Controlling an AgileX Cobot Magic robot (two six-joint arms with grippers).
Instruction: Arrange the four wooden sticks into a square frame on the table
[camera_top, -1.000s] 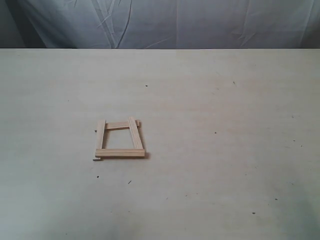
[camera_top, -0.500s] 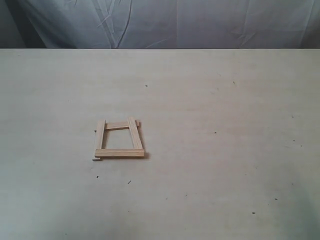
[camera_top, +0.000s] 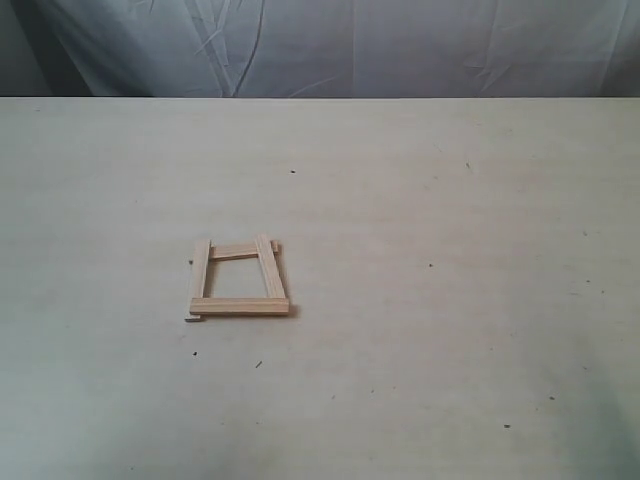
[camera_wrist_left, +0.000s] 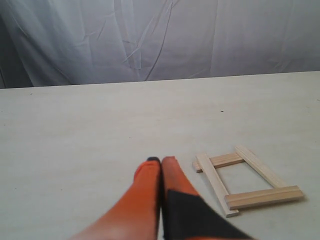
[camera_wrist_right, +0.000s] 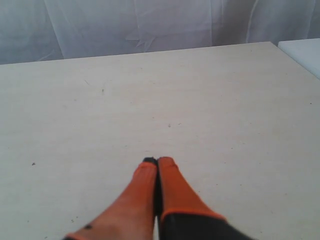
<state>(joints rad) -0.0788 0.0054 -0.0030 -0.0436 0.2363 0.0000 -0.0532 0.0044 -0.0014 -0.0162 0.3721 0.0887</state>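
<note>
**Frame laid, arms drawn off, nothing stirring**

Nothing has shifted against the earlier exterior pictures: the sticks lie in the same outline on the same spot, and neither arm shows in that view.

Nearest, in the wrist views, the left gripper (camera_wrist_left: 161, 160) has its orange fingers pressed together on nothing, hanging over bare table just beside the frame. The right gripper (camera_wrist_right: 157, 160) is likewise pinched closed and empty, with no stick in its view.

The square frame (camera_top: 240, 306) sits left of the middle of the table (camera_top: 450, 300). The near stick (camera_top: 262, 306) lies across the ends of the left stick (camera_top: 200, 270) and the right stick (camera_top: 268, 268). The far stick (camera_top: 235, 250) joins them at the back, slightly askew, and a stub overhangs at the near-left corner.

These strips look light, stiff and thin, so a nudge would likely slide them and spoil the neighbours. Any correction is best taken by pinching one strip across its width at mid-length, clear of the crossed corners.

Beyond the table edge hangs the wrinkled white cloth (camera_top: 350, 45).
</note>
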